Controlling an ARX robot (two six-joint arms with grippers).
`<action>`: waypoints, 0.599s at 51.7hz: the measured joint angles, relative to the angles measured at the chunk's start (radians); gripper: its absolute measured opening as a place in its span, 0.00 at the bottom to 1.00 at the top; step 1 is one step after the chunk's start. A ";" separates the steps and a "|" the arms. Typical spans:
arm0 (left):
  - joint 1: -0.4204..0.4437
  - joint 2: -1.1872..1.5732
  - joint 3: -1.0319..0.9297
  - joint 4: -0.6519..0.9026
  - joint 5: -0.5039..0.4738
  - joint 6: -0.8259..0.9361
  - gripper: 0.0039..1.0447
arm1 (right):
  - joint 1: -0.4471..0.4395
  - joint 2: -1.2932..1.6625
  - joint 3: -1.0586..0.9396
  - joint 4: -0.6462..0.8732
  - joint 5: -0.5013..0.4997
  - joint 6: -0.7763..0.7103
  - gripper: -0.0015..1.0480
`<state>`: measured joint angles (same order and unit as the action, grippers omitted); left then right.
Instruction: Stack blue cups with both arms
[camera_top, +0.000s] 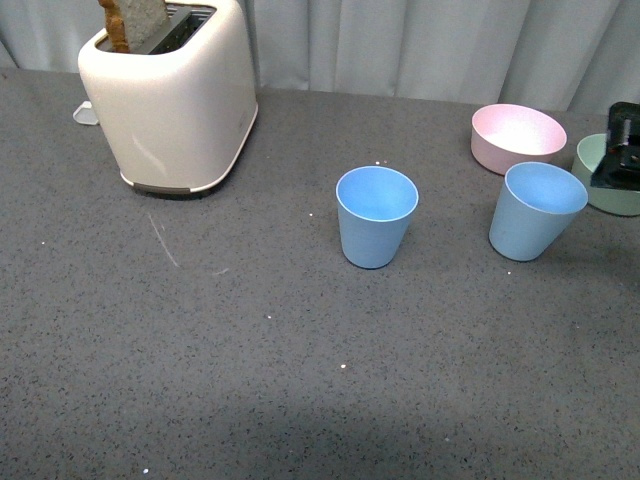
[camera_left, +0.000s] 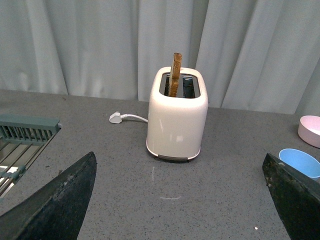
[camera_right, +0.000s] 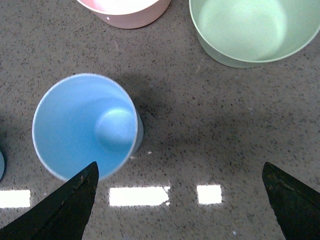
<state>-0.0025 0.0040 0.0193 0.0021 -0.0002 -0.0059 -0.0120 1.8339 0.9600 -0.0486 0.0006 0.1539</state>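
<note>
Two blue cups stand on their bases on the grey table (camera_top: 200, 350), mouths up, so each long axis runs up from the tabletop and the narrow end is down.

Farthest left, the left gripper (camera_left: 178, 156) has its jaws spread wide with nothing in them. Its fingers (camera_left: 57, 207) frame the white toaster (camera_left: 177, 120), which stands ahead of the gap, well apart from them, with a slice of toast (camera_left: 175, 74) sticking up from one slot. A white plug (camera_left: 116, 118) lies beside the toaster. Only the rim of the middle blue cup (camera_top: 376, 215) shows in this wrist view, ahead of the finger on that side and outside the gap.

Next comes the right-hand blue cup (camera_right: 85, 125), seen from above with its round bottom visible inside. It sits ahead of the right gripper (camera_right: 180, 164), in line with one finger (camera_right: 65, 210) rather than centred between the two, and whether they touch cannot be told. These jaws are also spread wide and empty. The pink bowl (camera_right: 127, 10) and green bowl (camera_right: 250, 30) lie beyond the cup, farther from the jaws.
</note>
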 joint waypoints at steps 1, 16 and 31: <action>0.000 0.000 0.000 0.000 0.000 0.000 0.94 | 0.002 0.022 0.024 -0.009 -0.004 0.011 0.91; 0.000 0.000 0.000 0.000 0.000 0.000 0.94 | 0.047 0.264 0.258 -0.149 -0.002 0.082 0.72; 0.000 0.000 0.000 0.000 0.000 0.000 0.94 | 0.047 0.287 0.314 -0.183 0.002 0.120 0.26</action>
<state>-0.0025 0.0040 0.0193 0.0021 -0.0002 -0.0059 0.0345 2.1208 1.2739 -0.2321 0.0029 0.2741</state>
